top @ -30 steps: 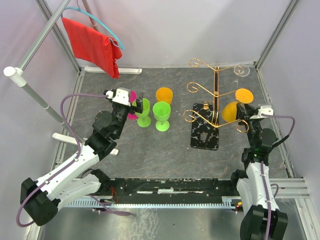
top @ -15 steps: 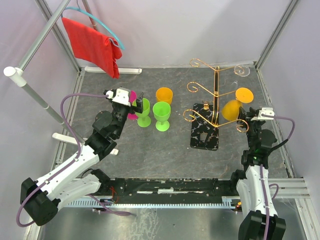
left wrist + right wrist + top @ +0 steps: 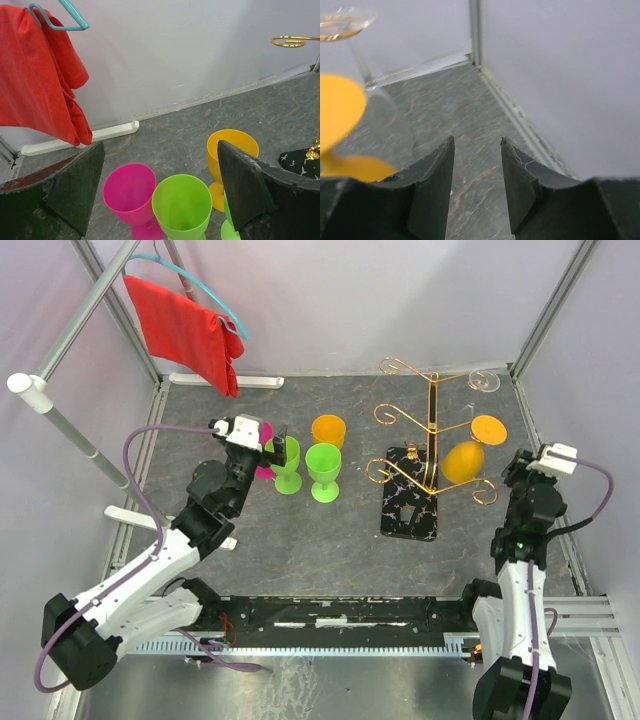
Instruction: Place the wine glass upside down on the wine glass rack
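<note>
Rack (image 3: 432, 435): thin gold wire, one upright central post with curled scroll-ended arms branching to both sides; it stands upright on a black, white-veined rectangular base (image 3: 408, 502) at the right of the table, towards the back. Glass (image 3: 462, 462): opaque orange, stemmed; inverted, round foot uppermost and caught on a right-hand arm, bowl hanging below it with mouth down, between the post and the scroll end; clear of the base; whether it hangs plumb cannot be told.

Right jaws off wine glass (image 3: 460, 462) (rightward)
</note>
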